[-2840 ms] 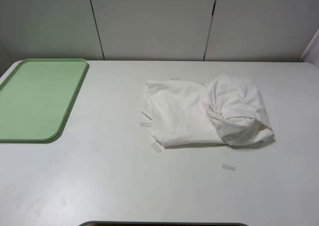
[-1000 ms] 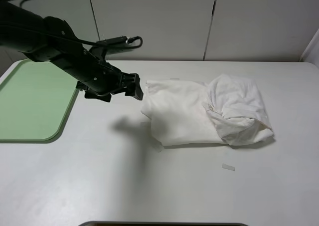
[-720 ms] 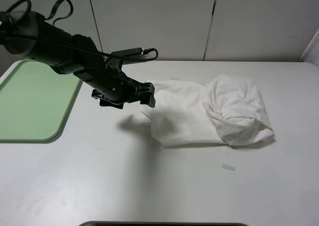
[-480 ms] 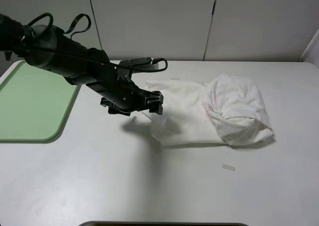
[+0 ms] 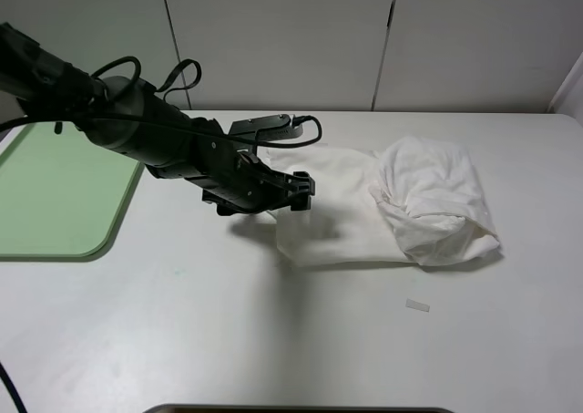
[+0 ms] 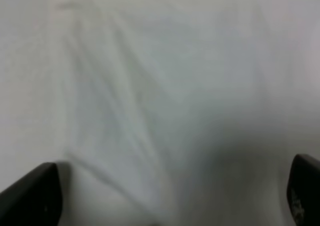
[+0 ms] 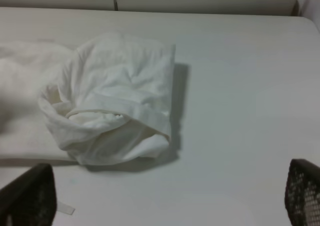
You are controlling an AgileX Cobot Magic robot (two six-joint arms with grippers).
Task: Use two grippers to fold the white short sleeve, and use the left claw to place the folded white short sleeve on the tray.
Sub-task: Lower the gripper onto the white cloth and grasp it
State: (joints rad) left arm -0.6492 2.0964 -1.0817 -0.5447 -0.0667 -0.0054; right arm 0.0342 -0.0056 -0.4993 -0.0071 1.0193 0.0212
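White cotton is seen right of centre in the high view. The white short sleeve (image 5: pixel 383 208) lies on the table (image 5: pixel 273 340), flat toward the left of the frame and bunched into a rumpled lump toward the right. The tray (image 5: pixel 64 203) is found at the left edge of the frame, well apart from the shirt. The left claw (image 5: pixel 303 191) is extended from the upper left and held over the shirt's left edge; whether cloth is touched cannot be told. In the left wrist view its fingers (image 6: pixel 30 196) are set wide apart with only blurred cloth between them, so nothing is pinched. The right gripper (image 7: pixel 162 193) is not shown in the high view. In its own wrist view its fingers are spread, clear of the lump, and nothing is held.

Several failures are judged possible. If only the top layer is caught when the jaws are brought together, the fold may be pulled open on lifting. The loose lump may be dragged and shaken out, since it is not tucked in. With a single pinch at one edge, the bundle may sag or slip on the way to the tray and be dropped short of its rim.
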